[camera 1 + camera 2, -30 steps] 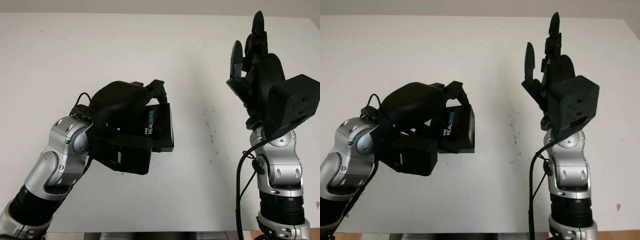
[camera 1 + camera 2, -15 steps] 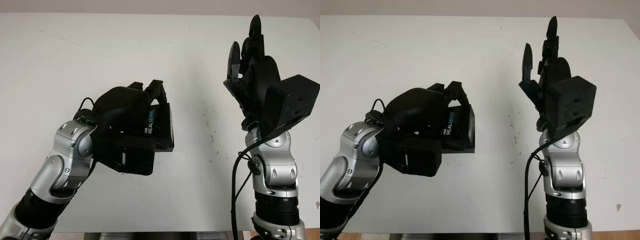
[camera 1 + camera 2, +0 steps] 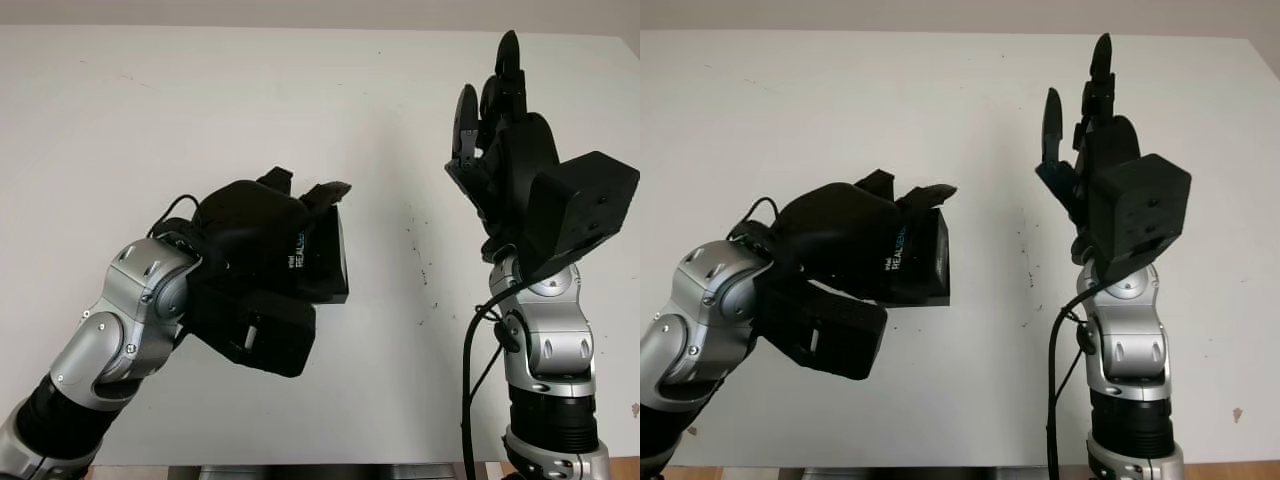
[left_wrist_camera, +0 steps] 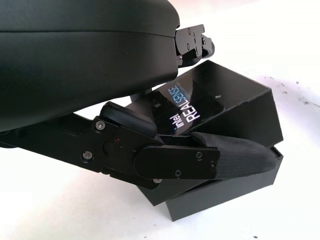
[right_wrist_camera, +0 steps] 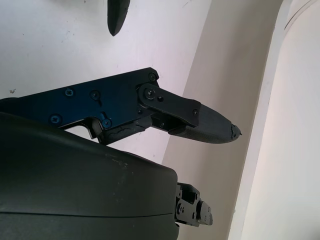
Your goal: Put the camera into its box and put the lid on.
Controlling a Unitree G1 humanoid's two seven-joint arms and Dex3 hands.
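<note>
1. Left eye view: the left hand (image 3: 262, 232) is being held over the white table (image 3: 150, 120) at centre left, its arm bent up from the bottom left corner. Its fingers are being opened off the black box (image 3: 322, 262), whose "REALSENSE" lettering is being shown beside the knuckles. The right hand (image 3: 497, 125) is being held upright at the right, raised on its vertical forearm, open and holding nothing, well apart from the box.

2. Right eye view: the same scene is being shown; the box (image 3: 925, 260) is being released by the left hand (image 3: 845, 240), and the right hand (image 3: 1090, 130) is being pointed away from the robot.

3. Left wrist view: one finger (image 4: 210, 160) is being pressed across the box's lid (image 4: 220, 107), which is being seated tilted on the base (image 4: 225, 197).

4. Right wrist view: one finger (image 5: 195, 117) is being extended straight above the table (image 5: 60, 55), touching nothing.
</note>
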